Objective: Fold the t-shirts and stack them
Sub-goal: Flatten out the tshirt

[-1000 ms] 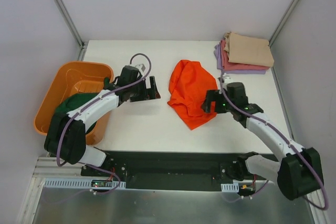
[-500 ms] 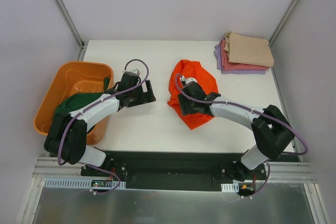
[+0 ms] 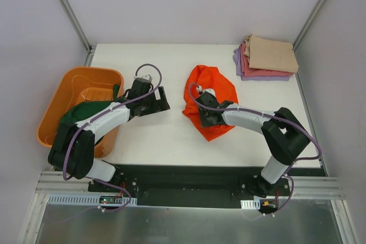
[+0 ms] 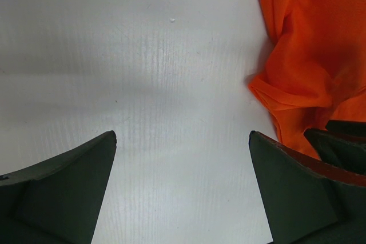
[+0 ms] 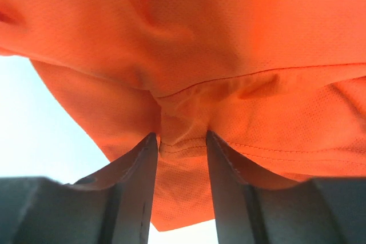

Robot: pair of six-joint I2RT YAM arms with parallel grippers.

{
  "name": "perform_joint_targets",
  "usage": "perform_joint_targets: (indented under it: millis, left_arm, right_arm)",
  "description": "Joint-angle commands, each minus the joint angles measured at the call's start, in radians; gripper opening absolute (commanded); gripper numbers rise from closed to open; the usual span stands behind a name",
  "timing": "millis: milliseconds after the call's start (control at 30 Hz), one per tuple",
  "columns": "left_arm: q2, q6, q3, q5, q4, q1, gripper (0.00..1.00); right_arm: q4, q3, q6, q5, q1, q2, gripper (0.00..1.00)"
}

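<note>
The bright orange t-shirt [image 3: 213,86] lies crumpled in the middle of the table. My right gripper [image 3: 204,117] sits at its near left part, and in the right wrist view its fingers [image 5: 181,136] pinch a bunched hem fold of the orange cloth [image 5: 229,38]. My left gripper [image 3: 162,100] hovers left of the shirt, jaws wide open over bare table [image 4: 183,134], the orange shirt [image 4: 309,44] just to its right. A dark green t-shirt [image 3: 76,116] lies in the tub's near part. Tan, pink-red and lavender t-shirts lie folded in a stack [image 3: 267,56] at the far right corner.
The rigid orange tub [image 3: 68,90] stands on the table's left end, beside the left arm. Metal frame posts rise at both back corners. The table's white surface [image 3: 154,135] stretches between the arms' bases and the orange shirt.
My right arm swung left, from the orange shirt's right side to its near left part, and its jaws closed onto a fold of cloth. The left gripper shifted slightly and stayed open.
</note>
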Motion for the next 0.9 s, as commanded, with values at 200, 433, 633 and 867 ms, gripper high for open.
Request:
perform_joint_targets:
  millis: [200,433,633,867]
  left_arm:
    - [-0.026,0.016,-0.029,0.041,0.057,-0.001,0.99]
    - [0.003,0.024,-0.038,0.217,0.164,-0.028,0.99]
    - [0.101,-0.001,0.029,0.240,0.174,-0.158,0.99]
    - [0.246,0.028,0.178,0.134,0.131,-0.382,0.99]
  right_arm:
    - [-0.008,0.039,0.032,0.159,0.000,-0.025,0.05]
    - [-0.017,0.040,-0.042,0.210,-0.046,-0.160,0.01]
    - [-0.067,0.063,-0.083,0.255,-0.204,-0.280,0.01]
    - [-0.108,0.045,-0.073,0.232,-0.413,-0.389,0.01]
